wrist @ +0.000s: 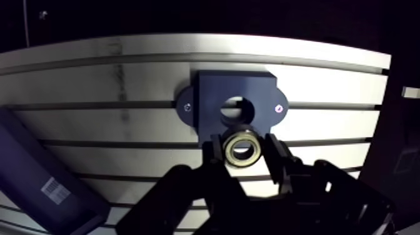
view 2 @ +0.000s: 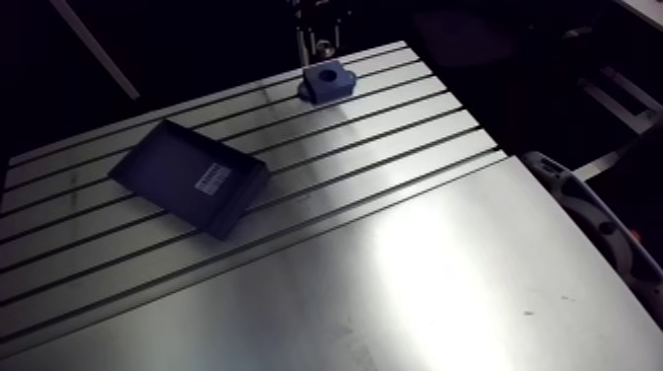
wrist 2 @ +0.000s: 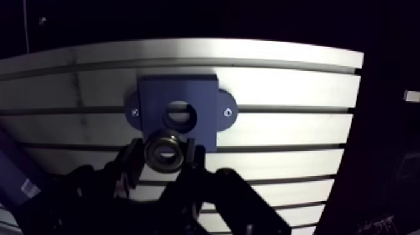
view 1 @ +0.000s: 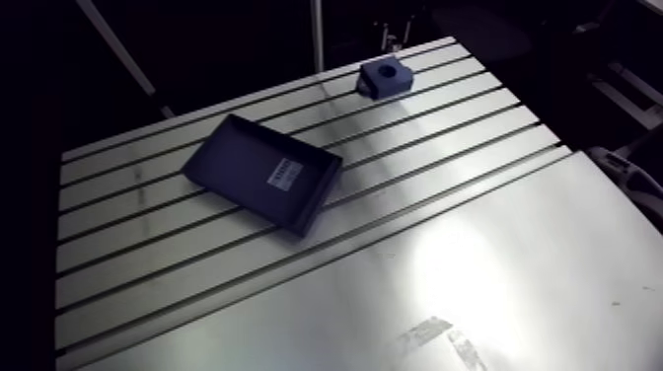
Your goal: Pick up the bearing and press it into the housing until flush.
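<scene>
In the wrist view my gripper (wrist: 242,149) is shut on the bearing (wrist: 242,149), a brass-coloured metal ring held between the two dark fingertips. Just ahead of it lies the dark blue housing (wrist: 206,94), a block with side ears and a round bore (wrist: 237,110) that has nothing in it. The bearing hangs above the housing's near edge, a little short of the bore. In the arm view the housing (view 1: 384,76) sits at the far end of the slotted table, and the gripper (view 2: 321,25) hovers right behind it, small and dark.
A flat dark tray (view 1: 261,173) with a white barcode label lies on the slotted table (view 1: 444,148), to the left of the housing. A smooth metal plate (view 1: 474,286) covers the near part of the table.
</scene>
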`<state>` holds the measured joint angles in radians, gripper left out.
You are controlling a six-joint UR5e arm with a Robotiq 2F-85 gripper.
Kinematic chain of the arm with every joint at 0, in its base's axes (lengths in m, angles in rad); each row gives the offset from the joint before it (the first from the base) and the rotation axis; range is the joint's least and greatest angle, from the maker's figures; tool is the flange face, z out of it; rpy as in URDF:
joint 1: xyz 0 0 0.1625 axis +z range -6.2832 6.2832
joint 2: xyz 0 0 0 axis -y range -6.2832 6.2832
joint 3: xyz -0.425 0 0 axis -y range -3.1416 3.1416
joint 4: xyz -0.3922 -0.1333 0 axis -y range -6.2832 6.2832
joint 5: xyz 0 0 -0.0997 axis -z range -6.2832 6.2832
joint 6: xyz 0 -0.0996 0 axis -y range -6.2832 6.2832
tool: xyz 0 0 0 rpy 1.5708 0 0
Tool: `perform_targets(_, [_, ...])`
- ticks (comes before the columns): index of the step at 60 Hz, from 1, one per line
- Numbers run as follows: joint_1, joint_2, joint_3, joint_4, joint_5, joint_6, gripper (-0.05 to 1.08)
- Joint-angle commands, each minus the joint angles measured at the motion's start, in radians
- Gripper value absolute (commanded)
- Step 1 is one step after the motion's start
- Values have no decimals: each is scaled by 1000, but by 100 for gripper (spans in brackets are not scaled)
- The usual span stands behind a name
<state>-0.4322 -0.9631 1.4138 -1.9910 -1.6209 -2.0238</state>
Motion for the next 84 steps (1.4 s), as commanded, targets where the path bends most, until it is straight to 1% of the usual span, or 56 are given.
perform_targets(1, [-7,7,4,-1,-1,-4,71])
perform_targets(16, [-5,31,7,-42,-1,-3,71])
perform_targets(50, [-4,35,29,-56,-3,-2,71])
perform_targets(84, [-2,63,12,-61,-3,-2,71])
